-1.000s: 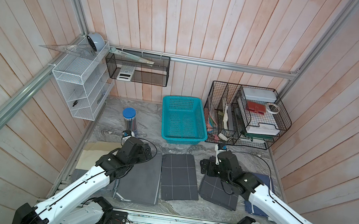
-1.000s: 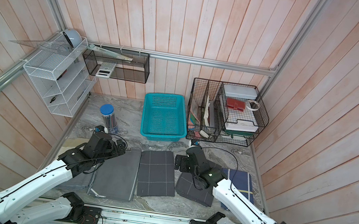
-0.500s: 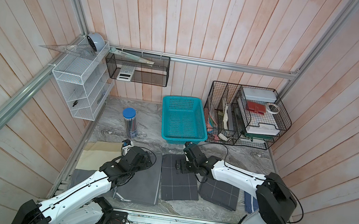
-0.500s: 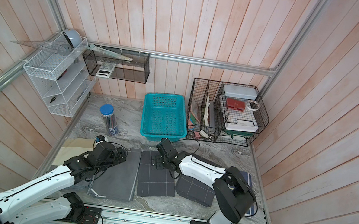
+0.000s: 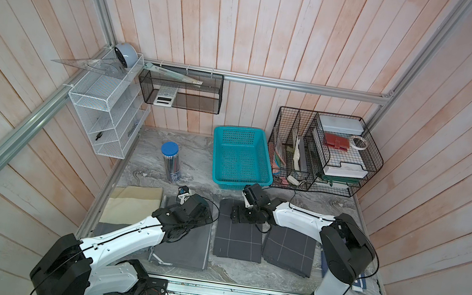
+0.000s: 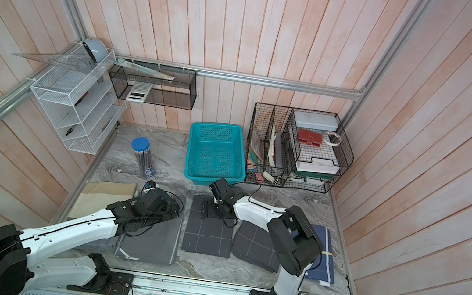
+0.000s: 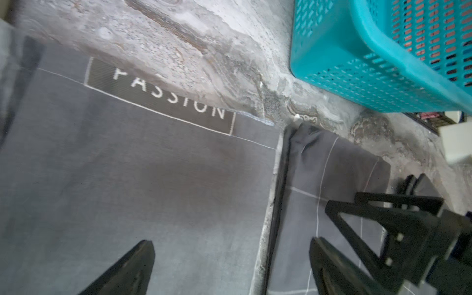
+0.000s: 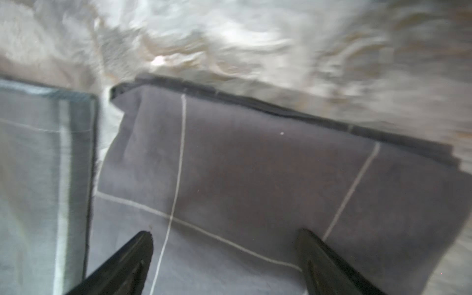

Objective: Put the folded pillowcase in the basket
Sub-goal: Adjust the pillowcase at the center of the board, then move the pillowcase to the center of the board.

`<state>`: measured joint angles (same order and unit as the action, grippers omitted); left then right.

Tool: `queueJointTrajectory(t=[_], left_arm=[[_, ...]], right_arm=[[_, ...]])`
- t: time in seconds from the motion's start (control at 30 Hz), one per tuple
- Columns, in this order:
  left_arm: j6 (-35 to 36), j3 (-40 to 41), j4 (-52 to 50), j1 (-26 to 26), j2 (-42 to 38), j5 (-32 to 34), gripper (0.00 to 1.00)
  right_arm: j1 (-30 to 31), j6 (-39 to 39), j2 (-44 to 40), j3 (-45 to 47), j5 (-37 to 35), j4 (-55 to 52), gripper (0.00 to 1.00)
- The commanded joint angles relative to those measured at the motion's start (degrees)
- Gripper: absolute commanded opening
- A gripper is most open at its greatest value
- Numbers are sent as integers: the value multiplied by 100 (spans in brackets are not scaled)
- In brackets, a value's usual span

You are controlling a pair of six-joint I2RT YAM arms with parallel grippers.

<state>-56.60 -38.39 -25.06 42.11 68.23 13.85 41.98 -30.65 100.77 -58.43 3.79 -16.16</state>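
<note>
Top views both show a veined grey marble tabletop (image 5: 315,205) carrying flat folded cloths. A smooth plain grey cloth (image 7: 127,178) lies under the left gripper (image 7: 231,244), whose jaws are spread. Beside it the folded pillowcase (image 5: 237,241), dark grey with thin white grid lines, lies outside the perforated teal plastic basket (image 5: 239,129), near its front wall and under the likewise spread right gripper (image 8: 225,235). A woven label (image 7: 163,97) edges the plain cloth.

even soft light; wrist views motion-blurred, top views sharp
</note>
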Motion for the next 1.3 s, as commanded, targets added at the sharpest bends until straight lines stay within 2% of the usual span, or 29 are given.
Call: queueJointTrajectory(t=[0.0,0.17,0.4,0.67,0.9,1.07,1.17,1.27], left_arm=[[-93,-372,202,257,369,57,96],[-33,-813,212,504,994,127,88],[468,-1501,8,516,1726,237,83],[712,-2002,14,518,2439,17,81],[720,-2169,52,522,2866,-113,80],[720,-2212,10,526,3053,-128,80],[719,-2195,-5,527,3089,-75,80],[742,-2235,-53,525,3125,19,80]], right_arm=[[-278,-116,-195,426,216,-111,95],[-279,50,-591,427,258,-137,95],[-328,-66,-1524,783,-273,-312,94],[-518,-610,-1956,1643,-404,-169,93],[-1203,-1515,-2471,2683,-363,353,93],[-1982,-1282,-2654,2878,-50,270,93],[-2082,-768,-2792,2682,210,61,93],[-1986,-692,-2884,2531,410,49,93]])
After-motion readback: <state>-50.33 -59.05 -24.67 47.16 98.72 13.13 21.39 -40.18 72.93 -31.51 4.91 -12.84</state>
